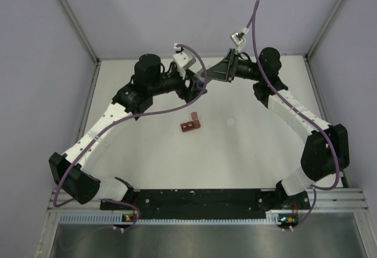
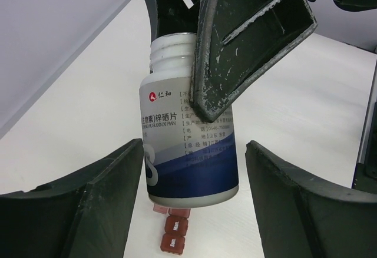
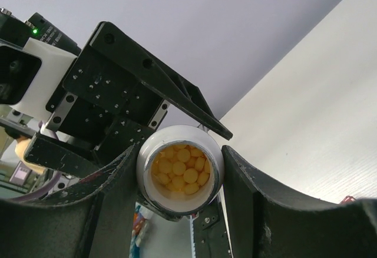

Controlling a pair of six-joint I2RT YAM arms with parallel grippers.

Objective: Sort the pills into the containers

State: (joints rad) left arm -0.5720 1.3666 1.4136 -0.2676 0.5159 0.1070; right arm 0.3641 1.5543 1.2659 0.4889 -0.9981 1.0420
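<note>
A white pill bottle point(image 2: 188, 146) with a blue and white label has no cap. Its mouth shows several yellow pills point(image 3: 182, 169). My right gripper point(image 3: 181, 152) is shut on the bottle's white neck, one finger on each side. In the left wrist view its fingers point(image 2: 247, 40) cross the bottle's top. My left gripper point(image 2: 194, 149) is open around the bottle's lower body, with a gap at the right finger. The dark red-brown containers point(image 1: 190, 123) lie mid-table. In the left wrist view the containers point(image 2: 172, 234) are partly hidden behind the bottle's base.
Both arms meet over the far middle of the white table point(image 1: 147, 152). A small white spot point(image 1: 230, 121) lies on the table right of the containers. Grey walls close the table in at the back and both sides.
</note>
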